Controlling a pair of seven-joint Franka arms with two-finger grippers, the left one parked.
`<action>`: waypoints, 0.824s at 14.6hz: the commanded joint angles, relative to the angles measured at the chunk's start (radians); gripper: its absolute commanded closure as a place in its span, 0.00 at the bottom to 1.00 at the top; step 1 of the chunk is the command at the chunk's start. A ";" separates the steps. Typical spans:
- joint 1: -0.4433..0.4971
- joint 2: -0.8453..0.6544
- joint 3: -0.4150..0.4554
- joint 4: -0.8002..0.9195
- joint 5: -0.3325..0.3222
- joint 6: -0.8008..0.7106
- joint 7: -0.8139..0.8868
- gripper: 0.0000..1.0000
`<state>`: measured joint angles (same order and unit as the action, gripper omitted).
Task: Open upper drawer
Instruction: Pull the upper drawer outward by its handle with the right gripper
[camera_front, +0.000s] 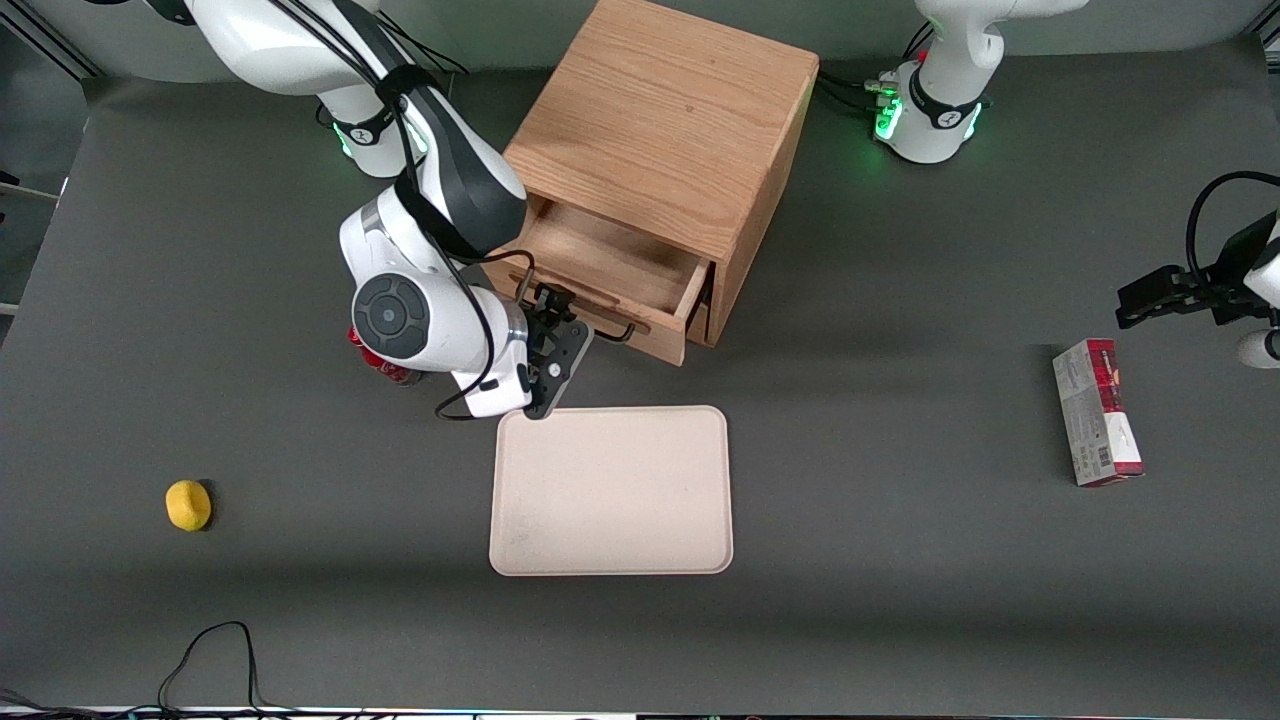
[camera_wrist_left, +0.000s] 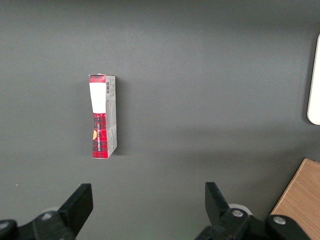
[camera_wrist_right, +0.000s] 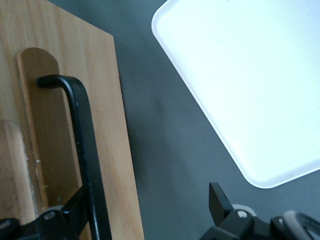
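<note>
My gripper sits at the black wire bar handle of the shallow light-wood upper drawer — jaws spread wide, gripping nothing. Drawer's already well out of the oak cabinet, nearer the beige tray — mostly done, I'd say.

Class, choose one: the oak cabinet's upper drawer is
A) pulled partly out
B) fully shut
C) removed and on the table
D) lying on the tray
A: the upper drawer juts from the cabinet, its inside showing, with the pincer at its black handle.
</note>
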<state>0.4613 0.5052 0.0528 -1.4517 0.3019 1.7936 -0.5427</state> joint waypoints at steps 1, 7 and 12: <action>-0.019 0.042 0.004 0.053 -0.010 0.018 -0.023 0.00; -0.050 0.101 0.004 0.126 -0.012 0.020 -0.023 0.00; -0.070 0.138 0.004 0.181 -0.012 0.020 -0.037 0.00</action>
<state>0.4042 0.5976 0.0511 -1.3350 0.3018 1.8082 -0.5555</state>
